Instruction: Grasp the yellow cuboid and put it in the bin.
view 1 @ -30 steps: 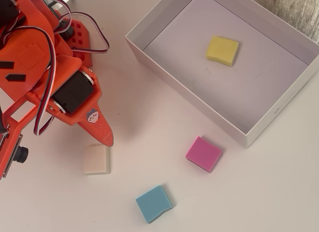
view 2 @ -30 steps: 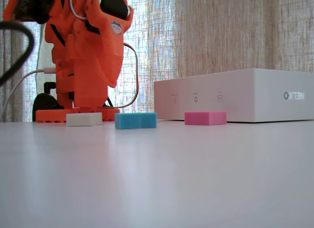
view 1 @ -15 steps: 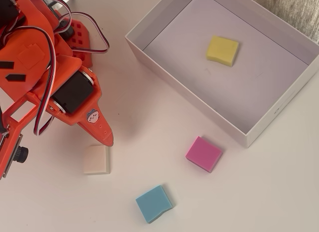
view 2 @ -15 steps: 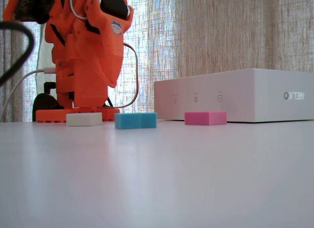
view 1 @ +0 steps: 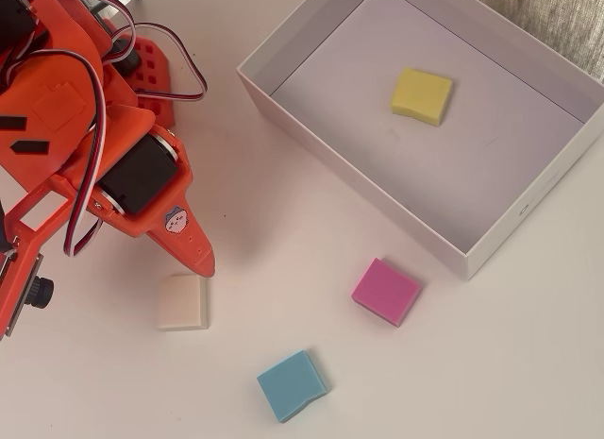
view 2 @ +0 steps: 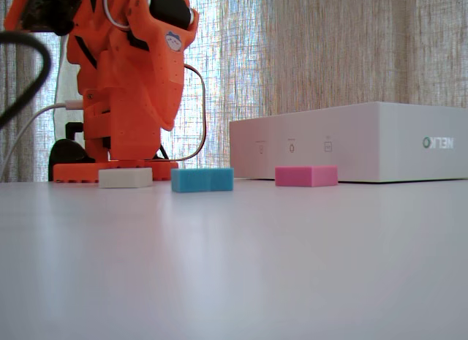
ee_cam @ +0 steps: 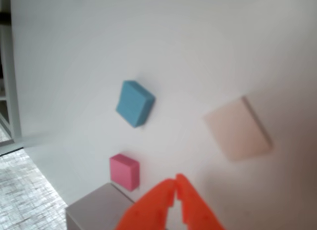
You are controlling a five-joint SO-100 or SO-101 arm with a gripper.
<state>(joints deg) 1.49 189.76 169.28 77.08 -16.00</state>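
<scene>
Already the yellow cuboid [view 1: 422, 95] lies inside the bin [view 1: 359, 179]; at nine o'clock, the end effector [ee_cam: 176, 182] is closed, empty.

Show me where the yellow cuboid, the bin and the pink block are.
yellow cuboid [view 1: 421, 94]: overhead view, centre of its top face.
bin [view 1: 351, 177]: overhead view, its near wall.
pink block [view 1: 385, 291]: overhead view, centre of its top face.

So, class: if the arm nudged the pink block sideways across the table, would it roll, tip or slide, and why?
The pink block would probably slide: it lies flat and low on the white table, so tipping or rolling seems unlikely. Its matte, soft-edged look suggests foam, likely light and slightly squashy. The bin wall stands close by in the overhead view, so a push that way may stop it early.
</scene>
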